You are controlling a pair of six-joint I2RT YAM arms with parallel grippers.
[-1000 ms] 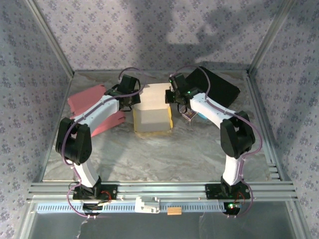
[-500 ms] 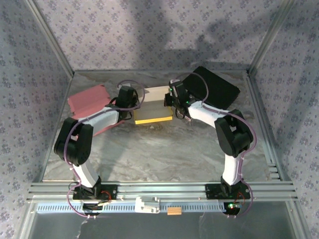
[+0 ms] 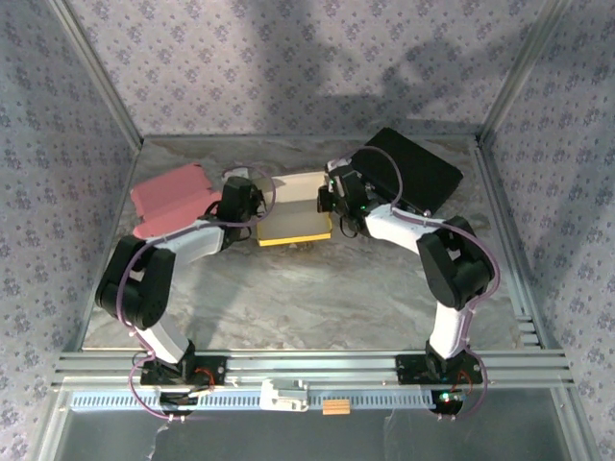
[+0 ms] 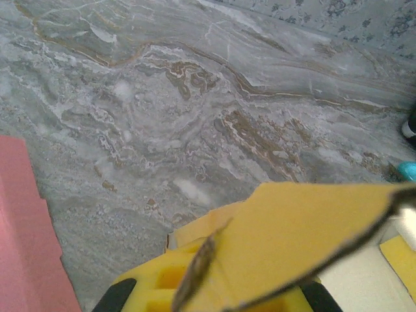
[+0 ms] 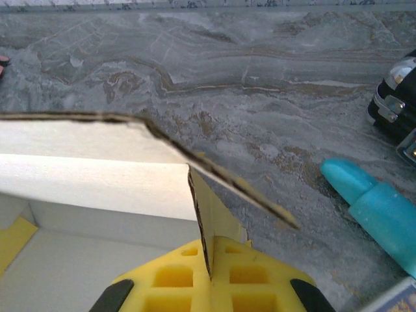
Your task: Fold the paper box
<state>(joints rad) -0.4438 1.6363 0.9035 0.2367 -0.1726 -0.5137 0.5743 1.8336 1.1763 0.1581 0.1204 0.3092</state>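
The paper box (image 3: 295, 221), yellow outside and white inside, lies low on the marble table between the two arms. My left gripper (image 3: 258, 208) is shut on its left edge. In the left wrist view the yellow pads (image 4: 153, 279) pinch a yellow flap (image 4: 312, 227) that spreads out to the right. My right gripper (image 3: 330, 204) is shut on the box's right edge. In the right wrist view a thin cardboard wall (image 5: 203, 221) stands edge-on between the pads (image 5: 260, 279), with the white inside (image 5: 84, 175) of the box to its left.
A pink folded sheet (image 3: 171, 198) lies at the left, also at the left wrist view's edge (image 4: 23, 240). A black flat case (image 3: 411, 170) sits at back right. A teal pen-like object (image 5: 380, 208) lies right of the box. Patterned walls enclose the table.
Both arms have moved only a little, and the box is still low on the table. Both grippers stayed shut on it.
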